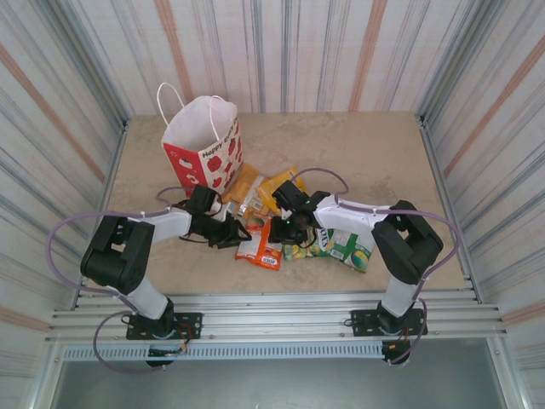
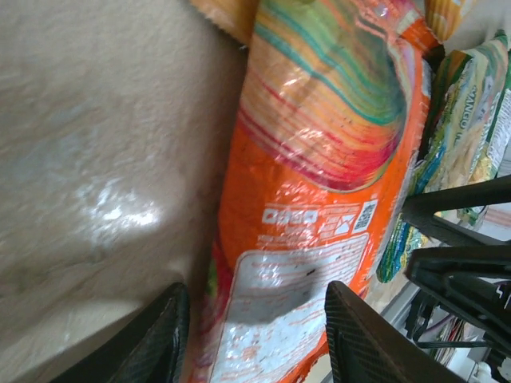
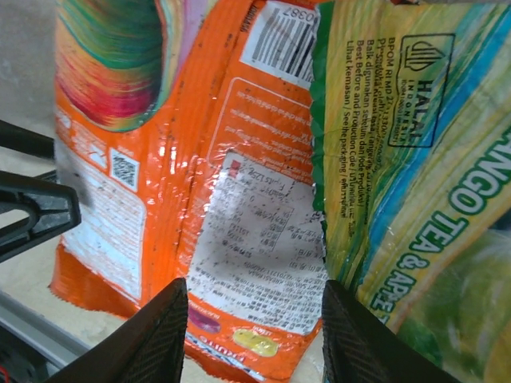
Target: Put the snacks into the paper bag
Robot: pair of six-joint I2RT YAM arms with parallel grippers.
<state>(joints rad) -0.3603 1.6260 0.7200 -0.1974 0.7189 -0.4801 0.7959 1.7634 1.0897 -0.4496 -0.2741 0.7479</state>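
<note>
Orange snack packet (image 1: 260, 247) | flat, worktop (image 1: 383, 170) centre-front | left gripper (image 2: 257, 291), right gripper (image 3: 254, 287) both wide, straddling it, likely for pickup | paper bag (image 1: 204, 141) upright, back-left

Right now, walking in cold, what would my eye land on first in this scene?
Probably the glossy orange foil snack packet at the middle of the beige table, with the left pincer and right pincer both open and poised over it from opposite sides. Next comes the upright white paper gift bag with red apple prints, standing at the far left. A green shiny packet lies just right of the orange one.
</note>
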